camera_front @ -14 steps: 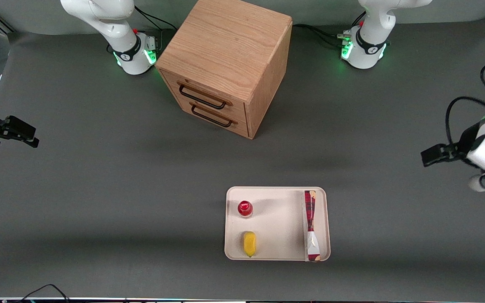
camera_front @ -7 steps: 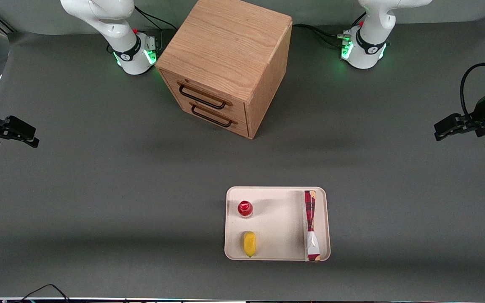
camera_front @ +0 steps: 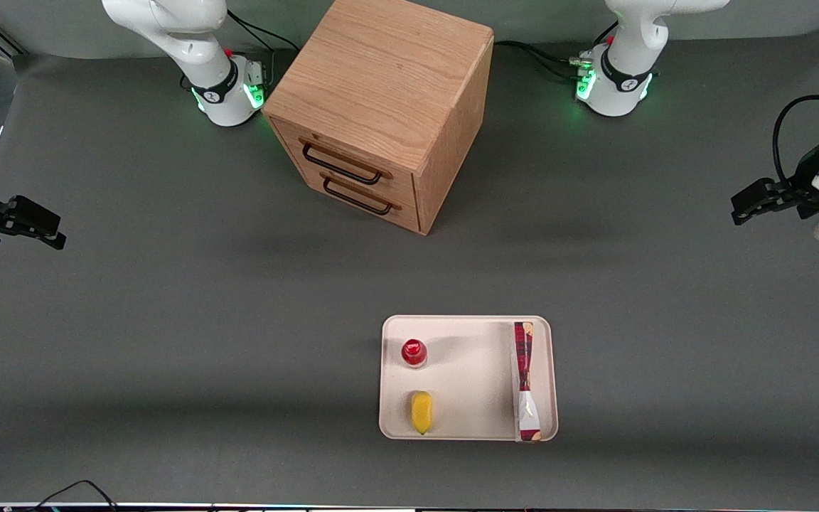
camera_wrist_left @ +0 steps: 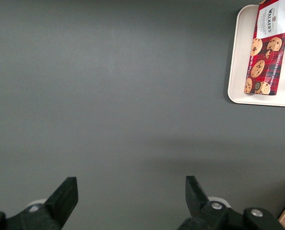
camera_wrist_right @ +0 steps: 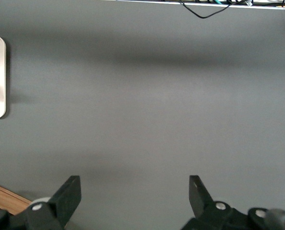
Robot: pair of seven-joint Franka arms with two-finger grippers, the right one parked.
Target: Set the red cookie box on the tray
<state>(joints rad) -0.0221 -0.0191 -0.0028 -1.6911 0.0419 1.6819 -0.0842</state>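
Note:
The red cookie box (camera_front: 525, 380) lies in the cream tray (camera_front: 473, 377), along the short rim nearest the working arm's end. The wrist view shows its red tartan face with cookie pictures (camera_wrist_left: 265, 57) and the tray's rim (camera_wrist_left: 234, 72). My gripper (camera_front: 745, 204) hangs over bare table at the working arm's end, well apart from the tray and farther from the front camera. It is open, with nothing between the fingers (camera_wrist_left: 131, 194).
A small red-capped bottle (camera_front: 414, 353) and a yellow object (camera_front: 421, 412) also sit in the tray. A wooden two-drawer cabinet (camera_front: 381, 107) stands farther from the front camera, between the two arm bases.
My gripper has drawn away from the tray, moving farther from the front camera and toward the table's end. The cookie box and tray have not moved.

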